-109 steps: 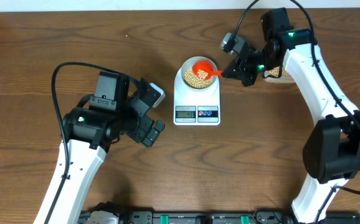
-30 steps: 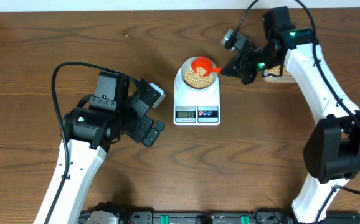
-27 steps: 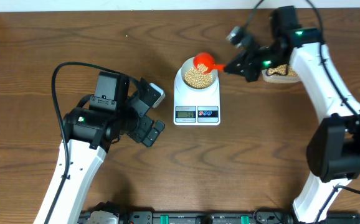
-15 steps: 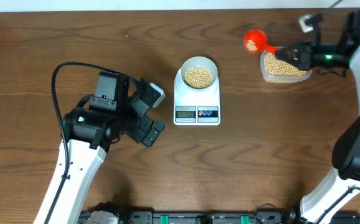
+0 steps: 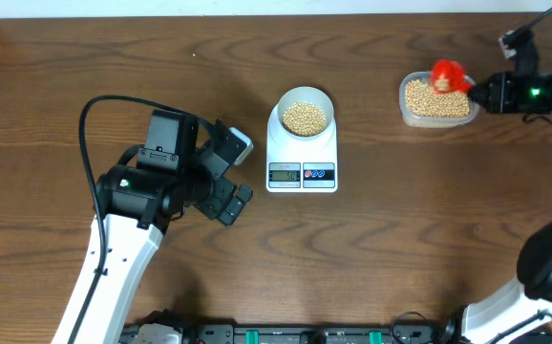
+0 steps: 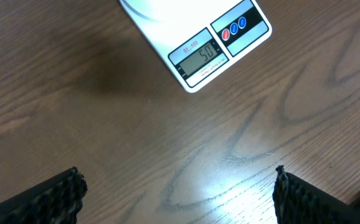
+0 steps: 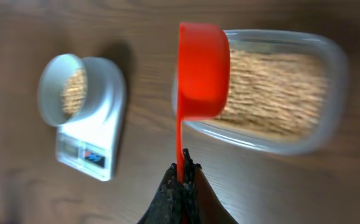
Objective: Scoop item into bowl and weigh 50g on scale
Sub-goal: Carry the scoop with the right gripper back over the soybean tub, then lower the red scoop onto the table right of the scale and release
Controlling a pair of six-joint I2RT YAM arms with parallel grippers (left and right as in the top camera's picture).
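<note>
Scoop: the red scoop has left the bowl, where it hung a second ago. It is now above the clear tub, well apart from the scale.
Right gripper: the right gripper is clamped tight on the scoop's thin handle, as it was over the bowl.
Left gripper: the left gripper has its jaws wide apart and holds nothing. It hangs high over bare wood beside the scale and has not moved.
Beans: the beans lie heaped in the bowl, and the rest sit in the tub.
Scoop contents: cannot tell (the cup shows only its outside in the wrist view).
Bowl: it sits on the scale's platform, in the same place as before.
Display: it appears to read 50 in the left wrist view.
Meaning: the pull-back with that reading suggests the portion is complete, so further scooping would likely overshoot.
</note>
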